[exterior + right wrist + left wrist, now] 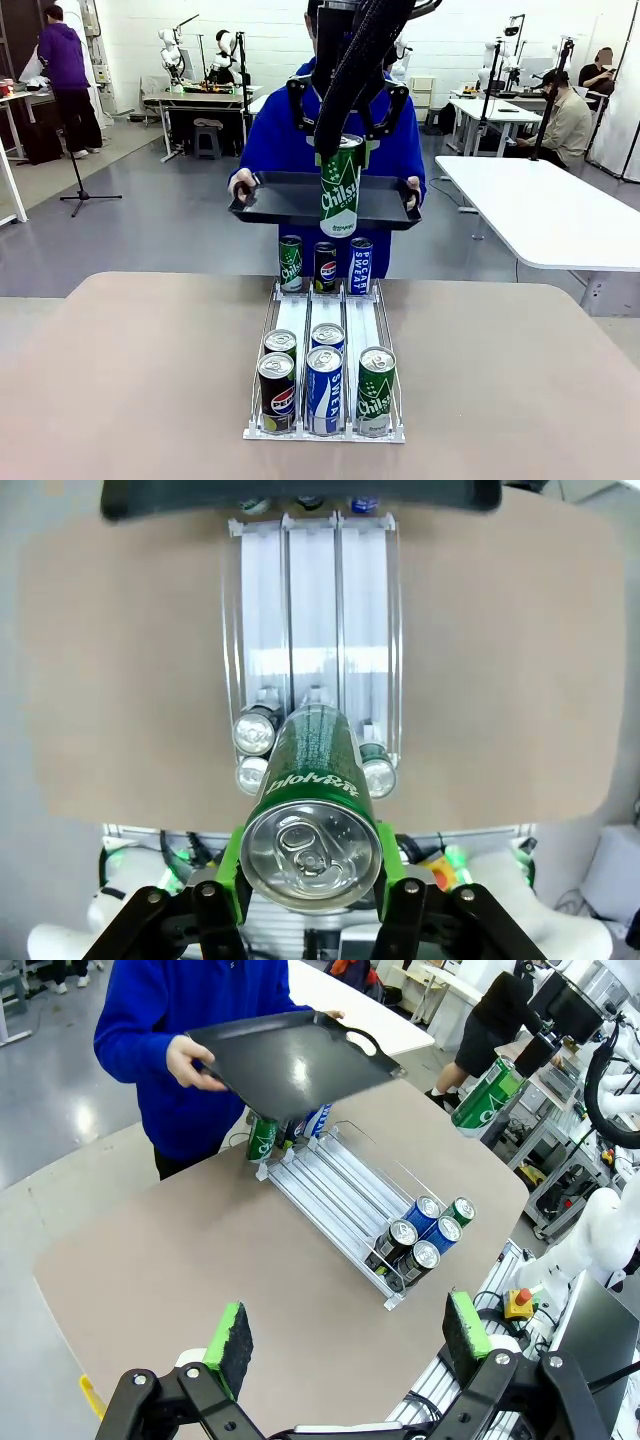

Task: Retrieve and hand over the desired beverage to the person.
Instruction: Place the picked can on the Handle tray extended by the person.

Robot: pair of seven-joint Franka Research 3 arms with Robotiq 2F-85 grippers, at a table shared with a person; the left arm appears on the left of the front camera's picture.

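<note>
While person [265, 140] holds tray [280, 200], right jaws clamp can [341, 190].

White script reading "Chils" (the rest curves out of sight) runs up the tall green metal can [341, 185] raised highest in the front view. In the right wrist view its lettering shows upside down.

On the three-lane clear rack [293, 312] and just behind its far end:
- **Green cans:** the far green can [291, 264] and the near green can [375, 395] carry the same script.
- **Blue can:** the far blue can [361, 265] reads "POCARI SWEAT".
- **Black cans:** the far black can [325, 267] and the near black can [277, 392] bear the round red, white and blue Pepsi globe.
</note>
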